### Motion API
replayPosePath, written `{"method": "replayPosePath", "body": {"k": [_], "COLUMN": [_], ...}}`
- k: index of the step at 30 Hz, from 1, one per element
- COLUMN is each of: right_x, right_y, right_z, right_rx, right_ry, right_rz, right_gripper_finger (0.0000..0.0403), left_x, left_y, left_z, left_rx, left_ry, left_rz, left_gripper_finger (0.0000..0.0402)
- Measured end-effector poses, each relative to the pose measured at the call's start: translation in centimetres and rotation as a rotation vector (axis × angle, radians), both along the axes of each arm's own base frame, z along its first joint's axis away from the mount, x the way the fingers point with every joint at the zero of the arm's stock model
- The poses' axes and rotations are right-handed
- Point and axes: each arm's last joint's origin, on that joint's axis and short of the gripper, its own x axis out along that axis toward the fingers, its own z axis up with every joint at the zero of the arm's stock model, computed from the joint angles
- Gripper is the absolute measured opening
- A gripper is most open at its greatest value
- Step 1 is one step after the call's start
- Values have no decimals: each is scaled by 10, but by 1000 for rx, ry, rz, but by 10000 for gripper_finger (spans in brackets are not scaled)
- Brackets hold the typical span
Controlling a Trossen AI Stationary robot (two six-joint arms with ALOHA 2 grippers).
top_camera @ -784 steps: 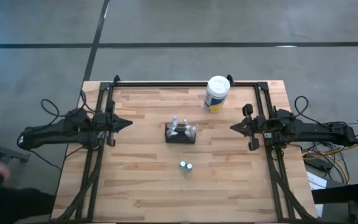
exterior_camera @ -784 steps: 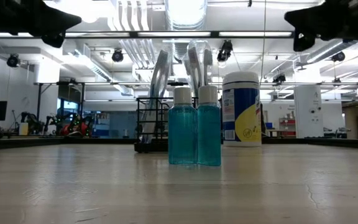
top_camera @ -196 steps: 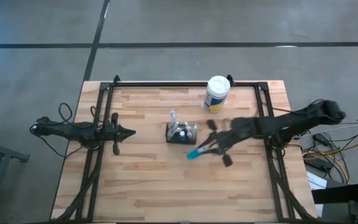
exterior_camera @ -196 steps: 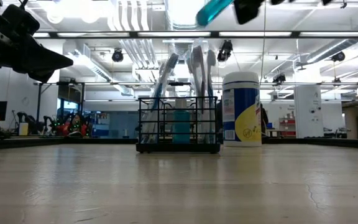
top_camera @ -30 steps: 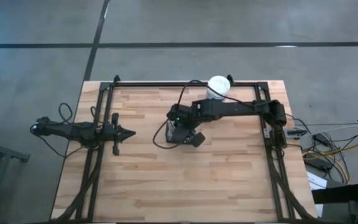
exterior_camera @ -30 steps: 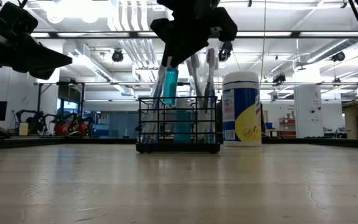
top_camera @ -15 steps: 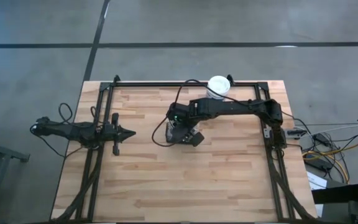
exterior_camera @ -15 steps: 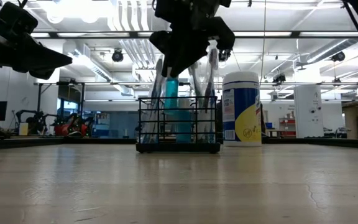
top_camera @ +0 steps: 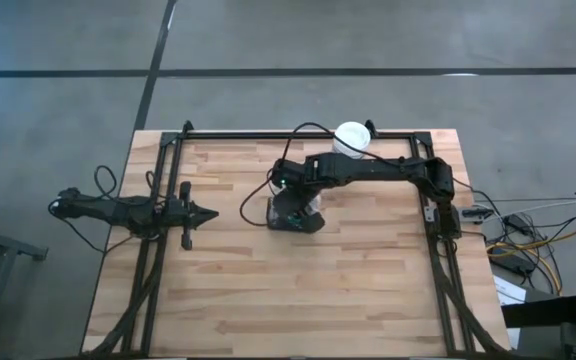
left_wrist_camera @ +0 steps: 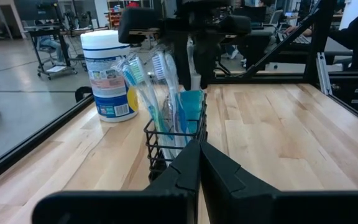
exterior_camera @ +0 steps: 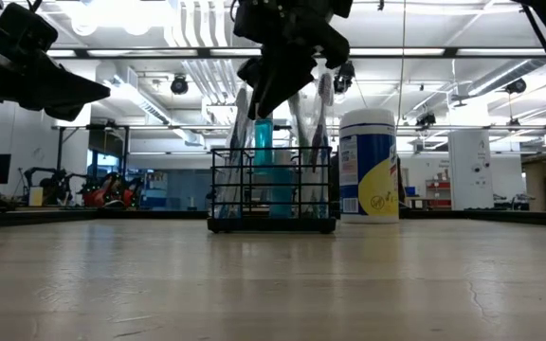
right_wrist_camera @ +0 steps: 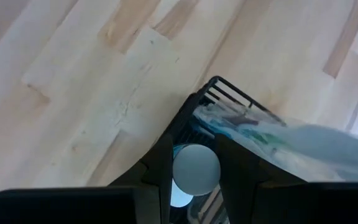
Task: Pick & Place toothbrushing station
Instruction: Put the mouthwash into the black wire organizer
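Note:
The toothbrushing station (top_camera: pixel 293 214) is a small black wire caddy (exterior_camera: pixel 271 189) standing on its base on the wooden table, mid-table. Several toothbrushes (left_wrist_camera: pixel 148 81) lean in it, and one teal bottle (exterior_camera: pixel 281 194) stands inside. My right gripper (exterior_camera: pixel 278 80) hangs over the caddy's left part, shut on a second teal bottle with a white cap (right_wrist_camera: pixel 194 168). At the table's left side my left gripper (top_camera: pixel 208 212) is shut, level and pointing at the caddy (left_wrist_camera: pixel 176 134). My right gripper pinches the teal bottle at its top, by the white cap (right_wrist_camera: pixel 194 167), between its two fingers. The fingers (right_wrist_camera: pixel 163 168) come from above, slanting down. The bottle (exterior_camera: pixel 263 142) hangs nearly upright, its lower part inside the caddy's wire walls; whether it rests on the caddy's floor cannot be told.
A white canister with a yellow-blue label (top_camera: pixel 351 138) stands at the far edge, just right of the caddy (exterior_camera: pixel 368 166). Black frame rails (top_camera: pixel 298 135) run along the table's far, left and right sides. Bare wood lies toward the near edge.
My right gripper has rolled at the wrist, moved left from the table's right side to over the caddy, and sunk. The teal bottle has gone from the tabletop outside the caddy to between the caddy's wires.

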Motion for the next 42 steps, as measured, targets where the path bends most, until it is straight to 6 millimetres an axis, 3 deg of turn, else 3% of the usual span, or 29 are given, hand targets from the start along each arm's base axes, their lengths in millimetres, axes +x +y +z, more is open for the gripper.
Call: {"method": "replayPosePath", "body": {"k": [6, 14, 21, 30, 42], "right_x": [0, -2, -2, -3, -1], "right_y": [0, 7, 8, 4, 2], "right_z": [-2, -3, -4, -4, -10], "right_rx": [5, -165, -209, -213, -123], "right_ry": [6, -31, -45, -38, -23], "right_rz": [-9, 331, 422, 430, 229], "right_gripper_finger": [88, 88, 89, 90, 90], "left_x": [0, 0, 0, 0, 0], "left_y": [0, 0, 0, 0, 0], "left_z": [0, 0, 0, 0, 0], "left_rx": [0, 0, 14, 22, 23], "left_ry": [-1, -1, 1, 2, 2], "left_rz": [0, 0, -2, -2, -2], "left_gripper_finger": [14, 14, 14, 14, 14]}}
